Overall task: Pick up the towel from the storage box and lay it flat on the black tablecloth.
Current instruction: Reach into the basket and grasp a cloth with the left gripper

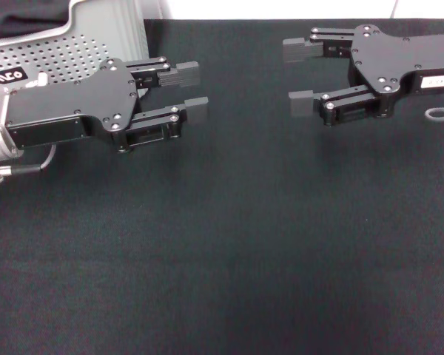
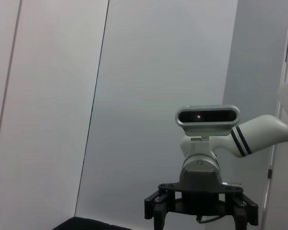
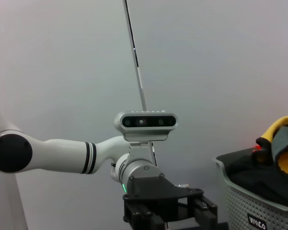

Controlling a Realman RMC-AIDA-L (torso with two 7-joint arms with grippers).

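Observation:
The storage box (image 1: 59, 46), light grey with perforated walls and a black label, stands at the far left corner of the table. In the right wrist view the towel (image 3: 284, 143) shows yellow-orange and grey, bunched in the storage box (image 3: 259, 206) above its rim on top of dark cloth. The head view does not show the towel. My left gripper (image 1: 189, 89) hovers open and empty over the black tablecloth (image 1: 222, 251), just right of the box. My right gripper (image 1: 297, 77) is open and empty at the far right, facing the left one.
Each wrist view looks across at the other arm: the right gripper (image 2: 199, 214) against a pale wall, and the left gripper (image 3: 170, 213) beside the box. A cable loop (image 1: 440, 113) hangs by the right wrist.

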